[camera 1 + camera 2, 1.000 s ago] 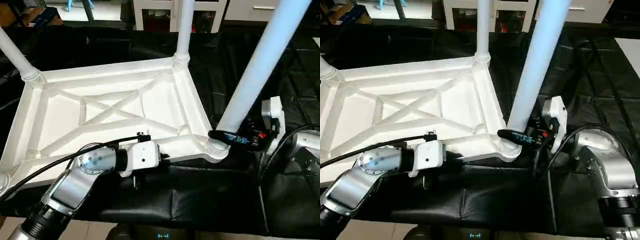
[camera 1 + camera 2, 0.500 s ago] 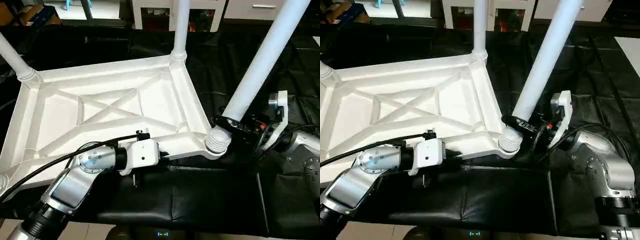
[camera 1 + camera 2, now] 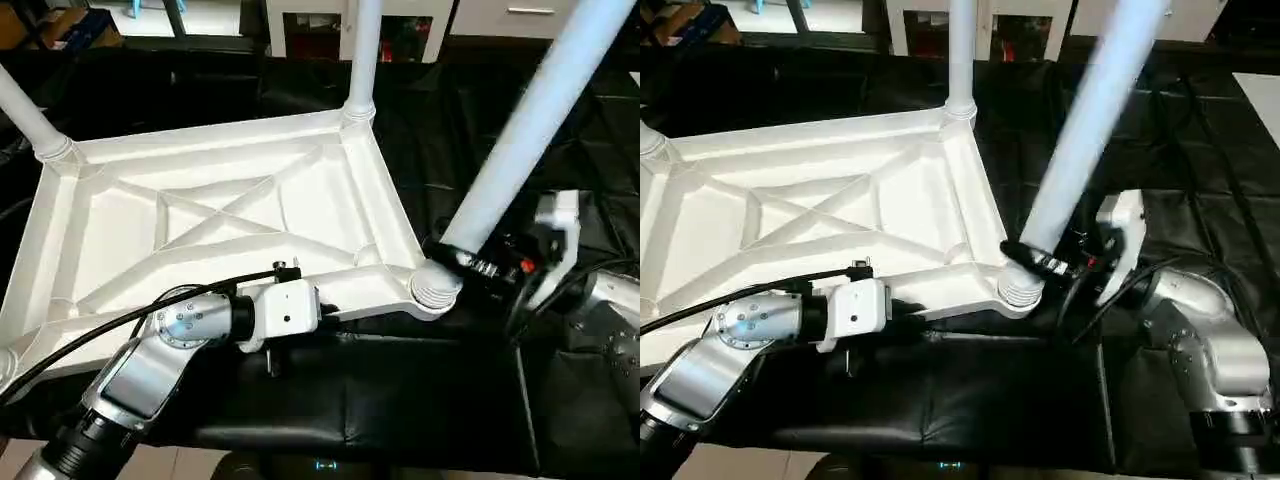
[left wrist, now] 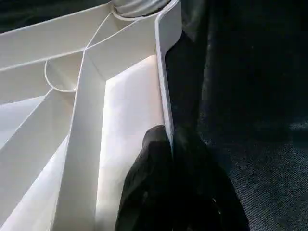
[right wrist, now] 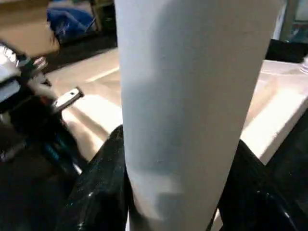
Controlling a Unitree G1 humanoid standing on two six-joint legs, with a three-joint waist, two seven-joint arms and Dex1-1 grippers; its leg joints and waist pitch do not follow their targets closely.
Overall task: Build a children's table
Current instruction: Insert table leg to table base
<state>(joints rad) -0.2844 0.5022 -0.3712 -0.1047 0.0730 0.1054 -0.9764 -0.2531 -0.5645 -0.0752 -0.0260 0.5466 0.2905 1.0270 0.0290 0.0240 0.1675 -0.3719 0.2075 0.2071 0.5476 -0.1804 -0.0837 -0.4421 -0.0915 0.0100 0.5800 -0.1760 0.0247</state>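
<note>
The bench (image 3: 400, 400), draped in black cloth, is carrying the white tabletop (image 3: 215, 225), which is lying upside down with its X-ribbed underside facing up. Beyond the bench, white furniture (image 3: 420, 20) is standing on a pale floor, and a black cable (image 3: 120, 325) is running over the left forearm and across the near edge of the tabletop. Two legs are already standing in their sockets: the far leg (image 3: 362, 55) at the far right corner and another leg (image 3: 25, 110) at the far left corner, the first rising out of the top of the head views and the other running out of their left edge. At the near right corner, the ribbed corner socket (image 3: 435, 287) is overhanging the black cloth, and the tilted leg (image 3: 525, 125) is leaning up and to the right from it, its lower end sitting at the socket's mouth. The right gripper (image 3: 475, 262) is wrapping its fingers (image 5: 103, 187) about half open around the bottom of this leg, one on either side, just above the socket; the leg is blocking much of the right wrist view. The left gripper (image 4: 172, 159) is pinching the thin near rim of the tabletop, its fingers (image 4: 149, 178) almost fully closed with one inside the rim and one outside, some way left of the near right socket.
</note>
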